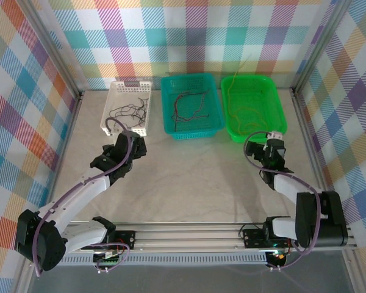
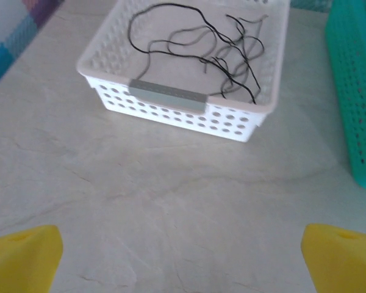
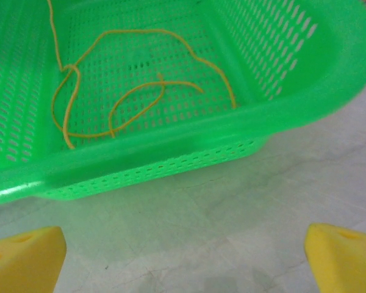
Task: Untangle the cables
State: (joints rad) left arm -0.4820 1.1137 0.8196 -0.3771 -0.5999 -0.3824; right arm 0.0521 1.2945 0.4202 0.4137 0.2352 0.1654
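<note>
- Looking from above, you are seeing the cables (image 1: 128, 111) lying sorted by colour: black cables (image 2: 201, 58) in the white basket (image 2: 91, 64), red cables (image 1: 186, 107) in the teal basket (image 1: 192, 133), yellow cables (image 3: 134, 91) in the green basket (image 3: 171, 131).
- Your left gripper (image 2: 183, 256) is hovering before the white basket, jaws spread wide and carrying nothing.
- Your right gripper (image 3: 183, 256) is facing the green basket's near wall, equally wide and empty-handed.
- Each colour is probably sitting apart so strands are not re-knotting.
- You are working with bare table (image 1: 195, 177) between arms and baskets; basket rims and the checked walls (image 1: 24, 91) are limiting your reach.
</note>
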